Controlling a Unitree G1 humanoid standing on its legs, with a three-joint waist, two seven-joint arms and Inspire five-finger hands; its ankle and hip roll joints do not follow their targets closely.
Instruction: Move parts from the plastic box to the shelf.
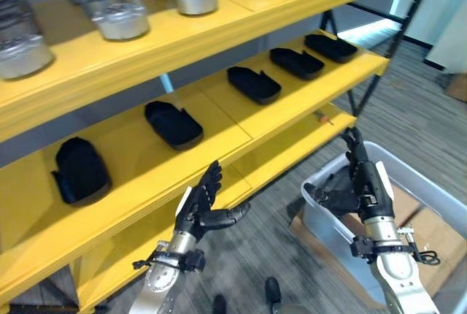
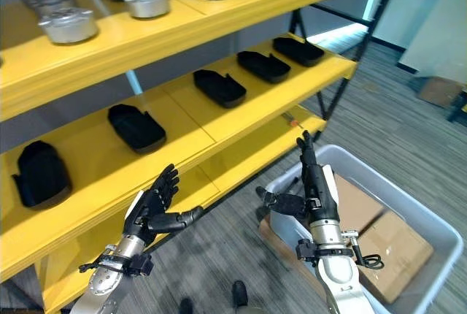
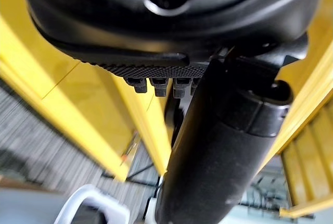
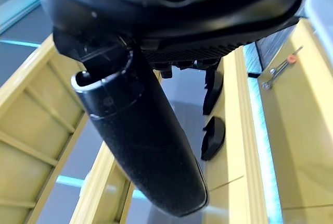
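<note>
Both hands are empty with fingers spread: my left hand (image 1: 204, 208) before the yellow shelf (image 1: 219, 120), my right hand (image 1: 363, 175) over the plastic box (image 1: 430, 190) beside it. Black parts (image 1: 174, 124) already sit on the shelf. Reaching blindly, I might clip the box rim.

Grey, streaked carpet (image 2: 408, 131) covered the floor, running from 6 o'clock out to 3 o'clock. A pale wall (image 1: 456, 22) stood at 2 o'clock, with a bright strip of light (image 1: 365, 31) on the floor near it. Black frame legs (image 1: 379, 58) crossed there.
</note>
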